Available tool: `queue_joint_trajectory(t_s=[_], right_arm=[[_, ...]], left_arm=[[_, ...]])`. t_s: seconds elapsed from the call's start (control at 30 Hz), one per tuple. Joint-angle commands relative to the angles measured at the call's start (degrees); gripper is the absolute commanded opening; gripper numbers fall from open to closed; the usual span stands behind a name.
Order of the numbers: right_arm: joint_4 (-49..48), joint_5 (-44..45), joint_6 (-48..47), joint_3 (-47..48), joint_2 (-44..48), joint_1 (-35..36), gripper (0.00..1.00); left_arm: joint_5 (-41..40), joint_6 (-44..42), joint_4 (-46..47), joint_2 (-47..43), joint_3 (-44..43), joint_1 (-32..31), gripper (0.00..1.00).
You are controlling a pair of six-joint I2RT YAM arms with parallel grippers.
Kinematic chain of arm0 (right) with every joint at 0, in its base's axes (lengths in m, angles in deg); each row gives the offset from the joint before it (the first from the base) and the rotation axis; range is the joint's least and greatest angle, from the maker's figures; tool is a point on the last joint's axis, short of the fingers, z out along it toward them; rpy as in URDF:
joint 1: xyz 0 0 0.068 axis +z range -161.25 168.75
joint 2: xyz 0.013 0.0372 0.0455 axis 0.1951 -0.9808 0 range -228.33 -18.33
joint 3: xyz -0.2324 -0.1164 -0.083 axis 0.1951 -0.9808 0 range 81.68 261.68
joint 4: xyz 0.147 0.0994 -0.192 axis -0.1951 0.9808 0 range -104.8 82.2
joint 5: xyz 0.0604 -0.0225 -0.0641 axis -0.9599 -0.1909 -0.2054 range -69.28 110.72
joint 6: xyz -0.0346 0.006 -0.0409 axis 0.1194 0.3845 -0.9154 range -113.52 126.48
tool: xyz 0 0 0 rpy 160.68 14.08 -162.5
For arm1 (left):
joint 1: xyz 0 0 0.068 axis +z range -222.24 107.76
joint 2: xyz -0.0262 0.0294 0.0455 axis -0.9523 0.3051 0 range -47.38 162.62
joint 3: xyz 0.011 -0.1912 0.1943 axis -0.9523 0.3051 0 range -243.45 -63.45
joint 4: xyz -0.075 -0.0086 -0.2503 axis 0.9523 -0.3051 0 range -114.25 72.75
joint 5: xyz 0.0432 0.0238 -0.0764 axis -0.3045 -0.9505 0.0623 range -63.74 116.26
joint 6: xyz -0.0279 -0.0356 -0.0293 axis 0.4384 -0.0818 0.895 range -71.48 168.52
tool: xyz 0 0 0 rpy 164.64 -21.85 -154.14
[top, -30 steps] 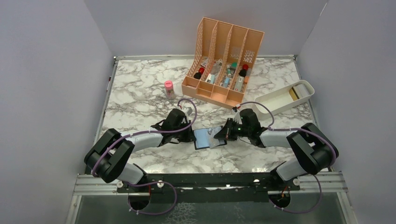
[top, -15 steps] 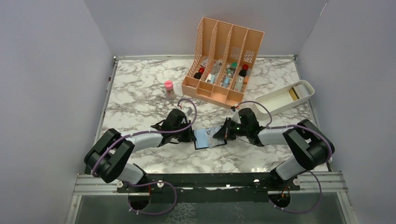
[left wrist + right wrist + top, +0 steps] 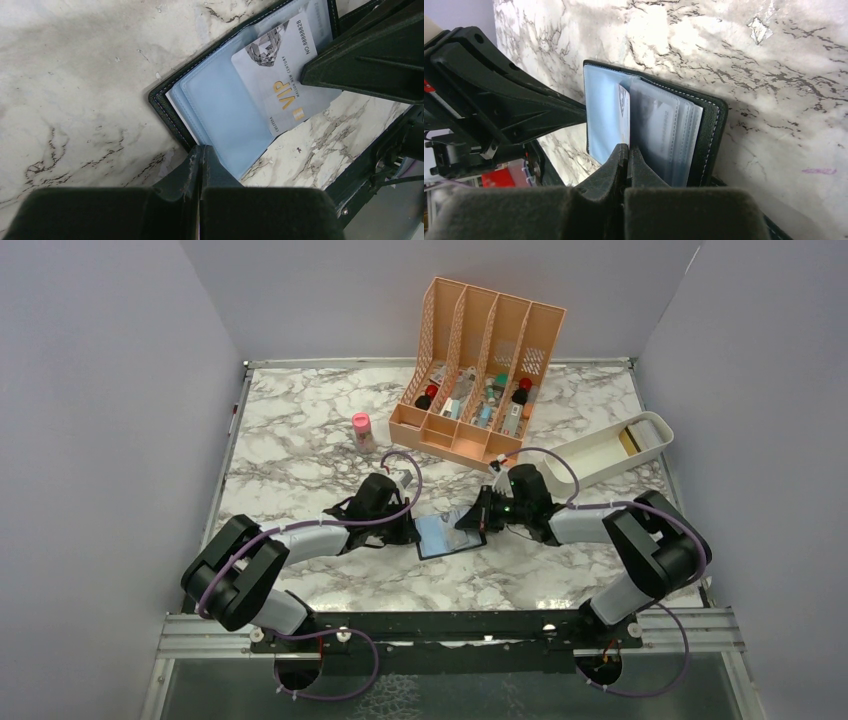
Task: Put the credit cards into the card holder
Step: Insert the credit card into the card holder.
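— Sliding a card into its slot, is that the step in hand?

— It looks so. The card holder (image 3: 447, 536) lies open on the tabletop (image 3: 300, 450), bluish inner faces up, between the two arms. The right tool (image 3: 625, 150) is pinched tight on a greyish card (image 3: 280, 80) marked VIP, and the card's leading end lies over the inner face.

— Is it in the pocket yet?

— I cannot tell how deep. In the right wrist view the card stands edge-on just beside the clear sleeves. In the left wrist view much of its face is uncovered and one corner hangs past the wallet's edge.

— And the other arm?

— The left tool (image 3: 200, 155) is closed on the near edge of the card holder, by its corner, and seems to be pinning it so it cannot slide.

— What does the next move call for?

— I would say a shallow push along the pocket's mouth, with the card flat and square to the slot and the left grip firm. Only once the card is seated should the right tool let go.

— Any more to do?

— Likely. Other cards (image 3: 630, 440) lie in the white tray (image 3: 615, 466), well apart to the right.
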Motion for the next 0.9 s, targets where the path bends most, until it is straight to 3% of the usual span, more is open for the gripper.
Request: queue_joint_trajectory(t_s=[0.0,0.23,0.63,0.87], right_arm=[[-0.7,0.0,-2.1,0.7,-2.7,-0.3,0.01],[-2.8,-1.0,-3.2,0.5,-4.3,-0.3,0.01],[6.3,-0.1,-12.9,6.0,-3.4,-0.9,0.01],[3.6,-3.5,-12.1,5.1,-6.3,-0.9,0.01]], left_arm=[[-1.8,-1.5,-1.7,2.2,1.0,-0.3,0.0],[-1.8,-1.6,-1.9,2.0,1.0,-0.4,0.0],[-1.8,-1.5,-1.7,2.0,1.4,-0.4,0.0],[-1.4,-1.2,-1.3,2.3,1.2,-0.4,0.0]])
